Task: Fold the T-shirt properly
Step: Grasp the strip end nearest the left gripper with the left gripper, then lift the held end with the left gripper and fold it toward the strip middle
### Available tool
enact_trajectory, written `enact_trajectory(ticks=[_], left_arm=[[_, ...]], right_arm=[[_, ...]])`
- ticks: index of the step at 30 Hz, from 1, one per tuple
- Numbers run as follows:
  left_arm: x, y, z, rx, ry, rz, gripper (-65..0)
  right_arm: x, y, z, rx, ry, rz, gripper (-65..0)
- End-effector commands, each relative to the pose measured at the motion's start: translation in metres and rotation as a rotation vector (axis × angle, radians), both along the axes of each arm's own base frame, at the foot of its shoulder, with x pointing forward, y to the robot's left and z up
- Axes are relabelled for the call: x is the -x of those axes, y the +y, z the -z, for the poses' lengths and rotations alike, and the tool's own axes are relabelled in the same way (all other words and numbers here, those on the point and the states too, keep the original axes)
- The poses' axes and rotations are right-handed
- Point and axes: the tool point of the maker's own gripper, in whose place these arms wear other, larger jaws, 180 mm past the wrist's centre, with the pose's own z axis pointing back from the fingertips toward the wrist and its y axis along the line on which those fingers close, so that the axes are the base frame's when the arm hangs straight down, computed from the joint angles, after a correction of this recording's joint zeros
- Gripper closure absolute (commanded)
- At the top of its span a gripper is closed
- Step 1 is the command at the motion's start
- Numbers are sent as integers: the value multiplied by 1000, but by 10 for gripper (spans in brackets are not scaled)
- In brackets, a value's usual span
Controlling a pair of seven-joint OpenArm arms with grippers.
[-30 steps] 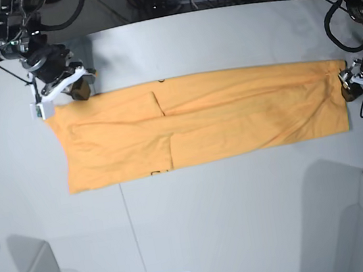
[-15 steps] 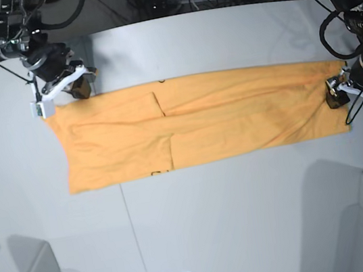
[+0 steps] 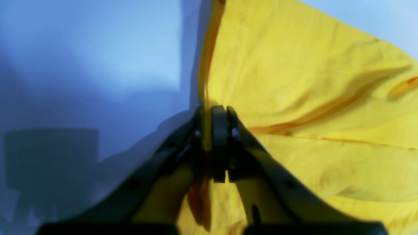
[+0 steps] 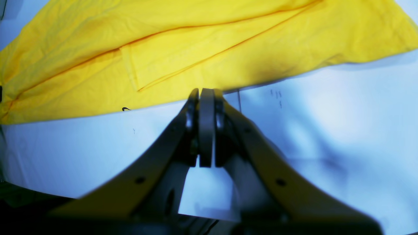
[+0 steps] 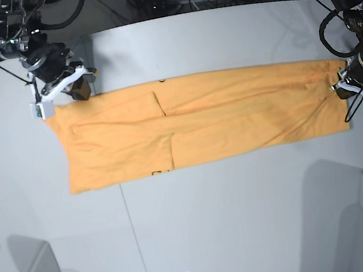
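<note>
Orange cloth, the T-shirt [image 5: 200,123], is spread as a long band across the table [image 5: 234,217], its sides already folded in. At the base view's left end the right gripper [image 5: 79,88] sits at the far corner; in its wrist view the jaws are clenched, but no cloth is caught between them. At the right end the left gripper [image 3: 214,130] is clamped on the shirt's edge, a sliver of cloth being seen between the closed jaws. The step in hand is judged to be the gripping of the ends for a crosswise fold. Next, the right end would likely be let go by the left gripper without the band being dragged askew. A blue basket is partly seen at the far edge.
</note>
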Motion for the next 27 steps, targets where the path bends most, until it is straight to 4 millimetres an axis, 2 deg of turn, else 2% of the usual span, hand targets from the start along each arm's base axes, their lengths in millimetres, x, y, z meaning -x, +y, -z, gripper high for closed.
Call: enact_trajectory(ticks=[1,5,8,13,17,20,27], left_arm=[[0,8,-5,-29,17,3,0],[-3,12,-12,-43,1,2,0],[-15,13,-39,-105,-62,39,0],[-20,4,-71,-188,-129,104,0],[-14,-6,-86,-242,-148,157,0],[-10,-20,-95,-272,-166,204,0],[-4,-71,-110,-252,-192,272,0]], right_arm=[[-6,-2,-10,5,-42,1,0],[-5,-2,-10,5,-40,1,0],[-5,-2,-10,3,-40,1,0],[-5,-2,-10,3,-40,1,0],[-5,-2,-10,3,-40,1,0],[-5,-2,-10,2,-40,2,0],[-8,-1,-11,-2,-47,2,0]])
